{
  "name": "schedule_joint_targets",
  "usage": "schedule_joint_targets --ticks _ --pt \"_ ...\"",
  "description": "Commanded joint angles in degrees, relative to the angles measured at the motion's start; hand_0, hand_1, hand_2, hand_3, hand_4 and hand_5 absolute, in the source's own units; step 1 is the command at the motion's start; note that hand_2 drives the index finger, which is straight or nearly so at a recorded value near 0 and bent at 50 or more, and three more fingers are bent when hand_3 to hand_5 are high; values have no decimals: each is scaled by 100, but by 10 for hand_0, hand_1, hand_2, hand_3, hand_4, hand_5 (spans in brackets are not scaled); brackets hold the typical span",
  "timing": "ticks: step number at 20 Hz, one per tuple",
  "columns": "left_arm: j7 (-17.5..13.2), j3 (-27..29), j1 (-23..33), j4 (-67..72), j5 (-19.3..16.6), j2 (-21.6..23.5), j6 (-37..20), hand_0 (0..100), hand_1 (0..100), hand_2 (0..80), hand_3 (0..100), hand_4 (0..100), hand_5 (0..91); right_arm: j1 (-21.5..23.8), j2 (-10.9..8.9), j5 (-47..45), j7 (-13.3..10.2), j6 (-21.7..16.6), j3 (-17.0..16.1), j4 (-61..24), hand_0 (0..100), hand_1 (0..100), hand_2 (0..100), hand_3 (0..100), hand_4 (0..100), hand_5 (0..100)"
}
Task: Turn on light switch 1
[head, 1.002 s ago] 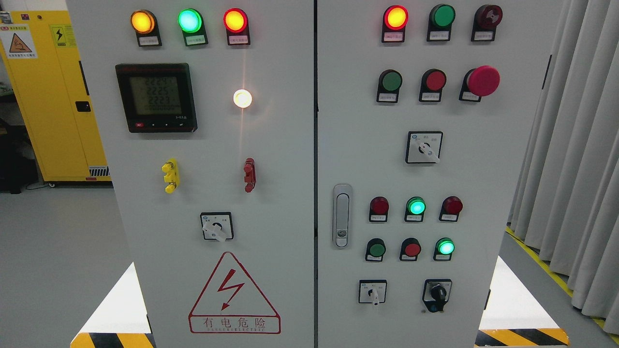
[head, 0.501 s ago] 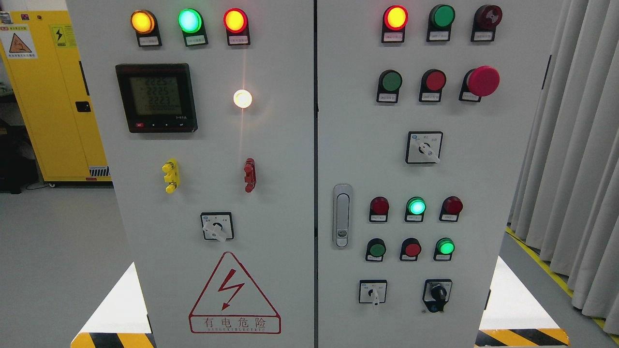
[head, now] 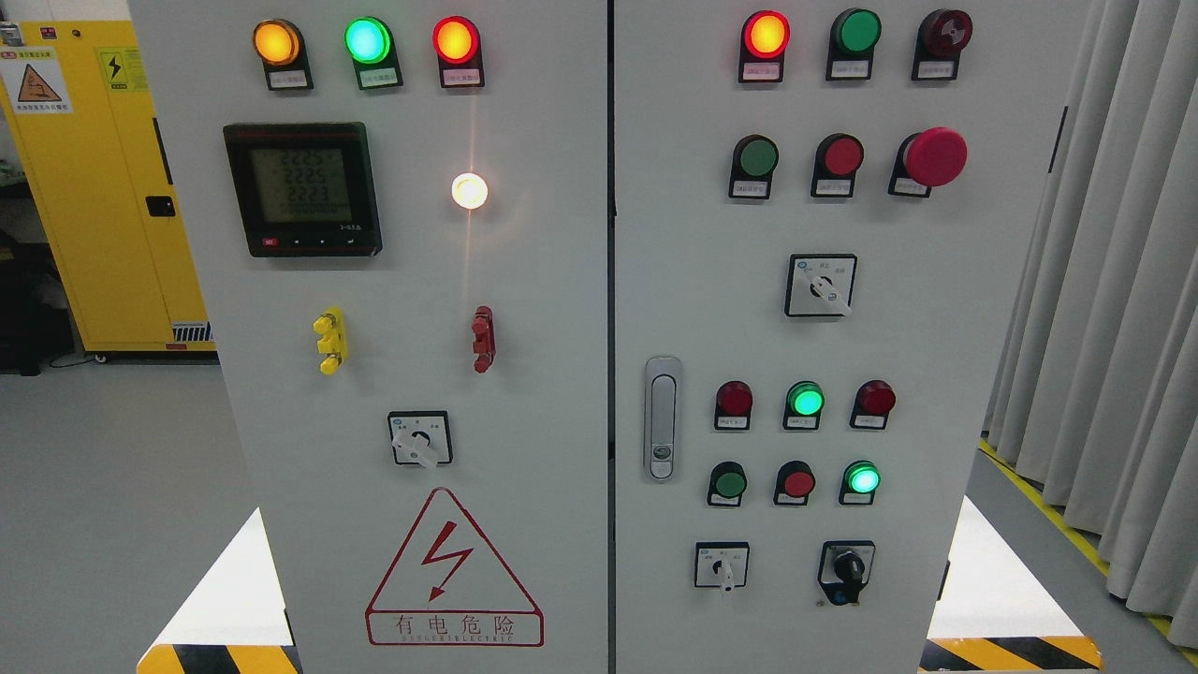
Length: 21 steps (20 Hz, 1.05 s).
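- Straight ahead of the head camera, filling most of the view: grey switch cabinet [head: 562,281] with two doors, a dark seam running between them.
- Far right: pale curtain [head: 1104,281] hanging in folds, with yellow floor tape at its foot.
- Far left, behind the grey cabinet: yellow cabinet [head: 103,234] with hazard stickers.
- Left door, low: red warning triangle [head: 453,571] with a lightning bolt.
- Left door, upper: black meter [head: 302,188], digits lit; a white lamp [head: 469,191] glows to its right.
- Right door, by the seam: silver door handle [head: 662,417], upright.
- Right door, upper right: red mushroom button [head: 933,156].
- Four rotary switches: one on the left door [head: 420,438] above the triangle; one mid right door [head: 821,285]; one white-handled [head: 722,565] and one black-knobbed [head: 847,569] side by side at the right door's bottom.
- Top of left door: amber [head: 276,42], green [head: 367,39] and red [head: 456,39] lamps, all lit.
- Light switch 1: label print too small to read; cannot tell which control it is.
- Robot hands: neither shows, so open or closed cannot be told.
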Motion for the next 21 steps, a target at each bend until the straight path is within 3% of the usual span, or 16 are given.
schedule_joint_targets --ticks 1,4,7,21 --pt "63 -28 -127 1378 6 -105 173 390 298 0 0 0 0 0 0 0 5 5 0 0 0 500 40 0 0 0" --pt "318 -1 -215 1422 6 -123 234 379 197 0 0 0 0 0 0 0 5 5 0 0 0 500 40 0 0 0" --pt "336 -27 -364 1694 15 -281 269 355 152 0 0 0 0 0 0 0 5 5 0 0 0 500 40 0 0 0" --pt "336 -334 -470 1686 -55 -228 269 293 113 0 0 0 0 0 0 0 5 5 0 0 0 500 40 0 0 0"
